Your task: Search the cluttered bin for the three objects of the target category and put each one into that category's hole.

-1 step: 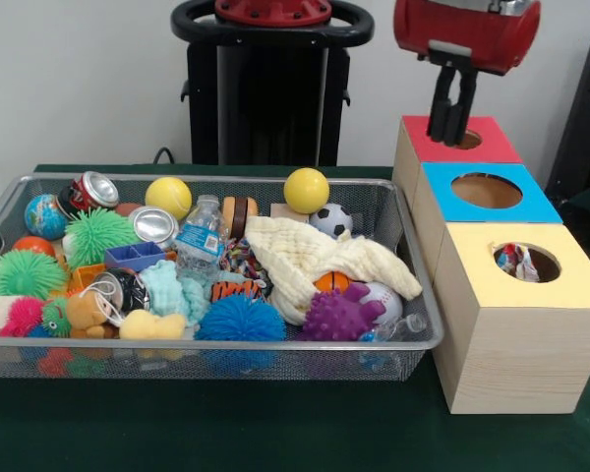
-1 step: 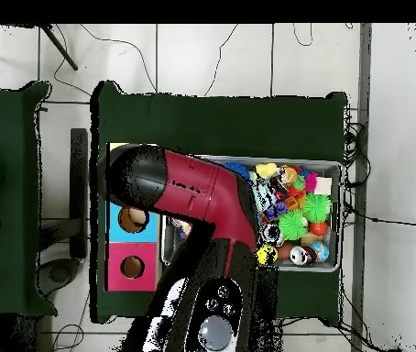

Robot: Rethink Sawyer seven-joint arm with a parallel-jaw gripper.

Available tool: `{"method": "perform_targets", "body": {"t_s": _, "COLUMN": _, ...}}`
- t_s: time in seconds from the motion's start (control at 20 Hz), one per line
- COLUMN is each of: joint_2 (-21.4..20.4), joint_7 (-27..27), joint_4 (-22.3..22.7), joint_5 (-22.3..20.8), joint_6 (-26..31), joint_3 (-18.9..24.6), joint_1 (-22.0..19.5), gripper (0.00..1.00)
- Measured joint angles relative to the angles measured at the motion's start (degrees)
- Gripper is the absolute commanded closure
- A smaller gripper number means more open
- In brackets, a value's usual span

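The gripper is hanging over the yellow box, away from the bin.

Its fingers are pressed together with nothing visible between them, suggesting a drop position; candidate objects are lying in the bin, one item showing inside the yellow box.

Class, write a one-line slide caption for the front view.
Gripper poised over the yellow box, beside a bin of toys.

Robot lab — green-clothed table, trailing cables
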Motion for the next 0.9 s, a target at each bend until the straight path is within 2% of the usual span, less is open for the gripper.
{"method": "perform_targets", "body": {"t_s": 0.9, "joint_2": -2.0, "joint_7": 0.0, "joint_4": 5.2, "joint_5": -10.6, "joint_6": -3.0, "joint_3": 8.2, "joint_1": -8.1, "gripper": 1.00}}
